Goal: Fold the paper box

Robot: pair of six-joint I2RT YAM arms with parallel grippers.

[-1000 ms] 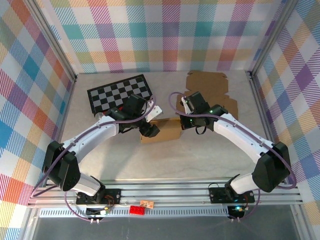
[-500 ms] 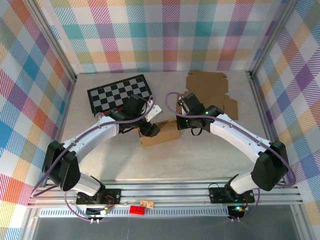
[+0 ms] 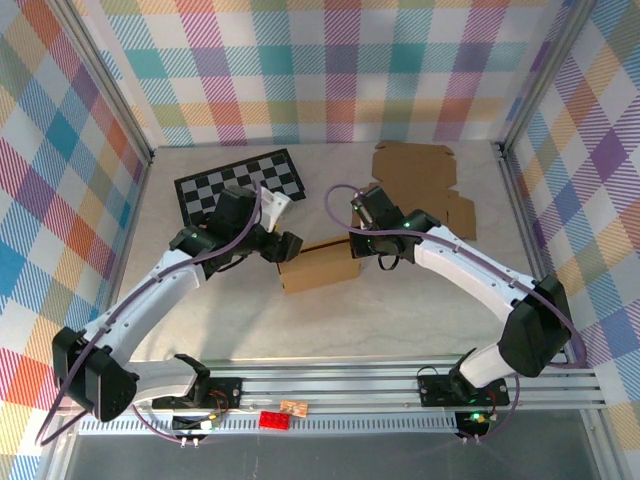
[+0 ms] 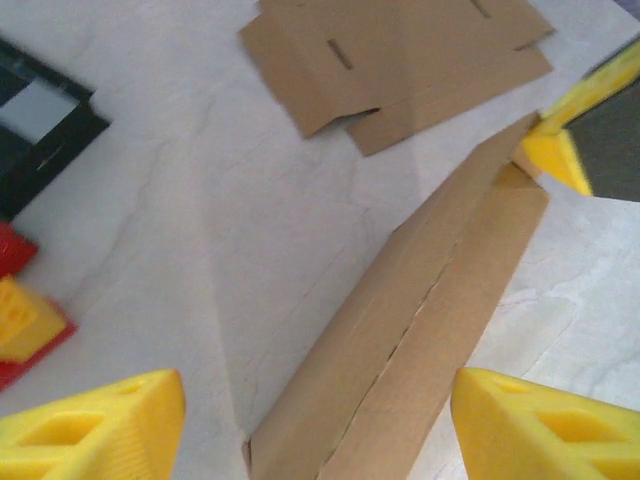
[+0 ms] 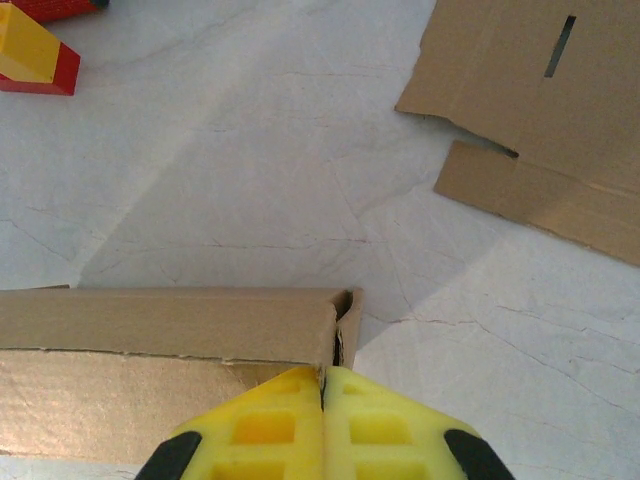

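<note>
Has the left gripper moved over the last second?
Yes. The left gripper has shifted left, nearer the checkerboard, to the box's left end.

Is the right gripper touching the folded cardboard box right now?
Touching. The right wrist view shows the right gripper, shut, with its tips pressed against the top edge of the cardboard box near its corner.

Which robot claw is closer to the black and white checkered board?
Left. The left gripper is just off the right end of the black-and-white checkered board, beside the brown cardboard box. The right gripper is further away, at the box's other end.
</note>
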